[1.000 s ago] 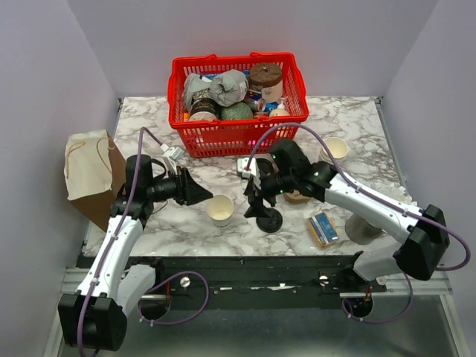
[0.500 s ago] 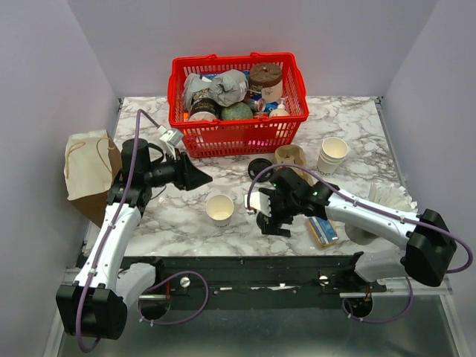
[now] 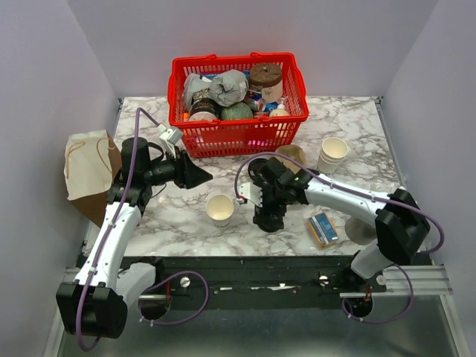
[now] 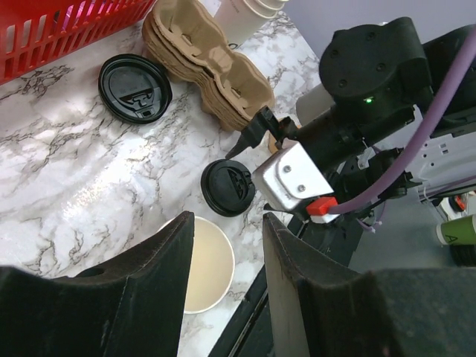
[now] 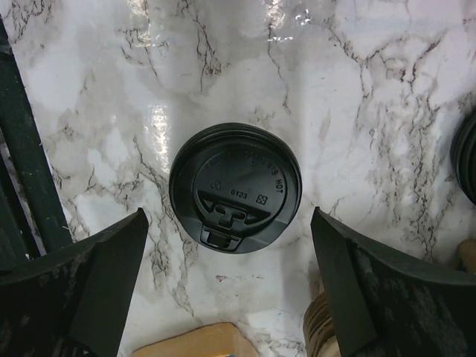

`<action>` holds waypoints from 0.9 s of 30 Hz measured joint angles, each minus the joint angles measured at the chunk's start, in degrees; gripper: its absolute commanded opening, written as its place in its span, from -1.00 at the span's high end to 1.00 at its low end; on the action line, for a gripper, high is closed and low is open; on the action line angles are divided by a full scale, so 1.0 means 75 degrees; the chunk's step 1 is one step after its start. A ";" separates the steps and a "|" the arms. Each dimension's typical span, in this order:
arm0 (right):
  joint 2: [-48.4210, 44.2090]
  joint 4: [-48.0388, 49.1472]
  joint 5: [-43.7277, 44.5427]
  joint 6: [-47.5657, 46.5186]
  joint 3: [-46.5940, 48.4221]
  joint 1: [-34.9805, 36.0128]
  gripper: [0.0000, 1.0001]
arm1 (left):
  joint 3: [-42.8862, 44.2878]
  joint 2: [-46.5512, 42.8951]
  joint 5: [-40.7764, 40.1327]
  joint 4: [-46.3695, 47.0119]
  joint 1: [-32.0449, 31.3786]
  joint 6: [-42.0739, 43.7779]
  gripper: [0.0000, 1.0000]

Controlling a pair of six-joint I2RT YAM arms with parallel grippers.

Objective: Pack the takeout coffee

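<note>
Top view: lilac walls (image 3: 89,44) box in a grey-veined white marble worktop (image 3: 357,123), red basket (image 3: 238,137) at its back. Left wrist: left jaws parted, empty. Right wrist: right jaws spread wide, flanking the takeout coffee (image 5: 235,187) lid, top up on glossy marble, not touching it.

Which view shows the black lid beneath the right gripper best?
The right wrist view: the black lid lies flat on the marble, whole and centred between the open jaws. The left wrist view shows it smaller and oblique, beside the paper cup. In the top view the right gripper covers it.
</note>
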 measured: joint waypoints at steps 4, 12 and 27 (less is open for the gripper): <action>0.0516 -0.0306 -0.0125 -0.0052 0.0399 -0.0006 -0.99 | 0.0000 0.0023 0.0000 0.0003 0.0000 0.0003 -0.01; 0.1067 -0.0691 -0.0306 -0.0178 0.0656 -0.0087 -0.99 | 0.0003 0.0169 -0.0003 0.0003 0.0000 0.0003 -0.02; 0.1335 -0.0688 -0.0085 -0.0326 0.0670 -0.0099 -0.99 | 0.0000 0.0221 -0.0009 0.0087 0.0000 -0.0058 -0.02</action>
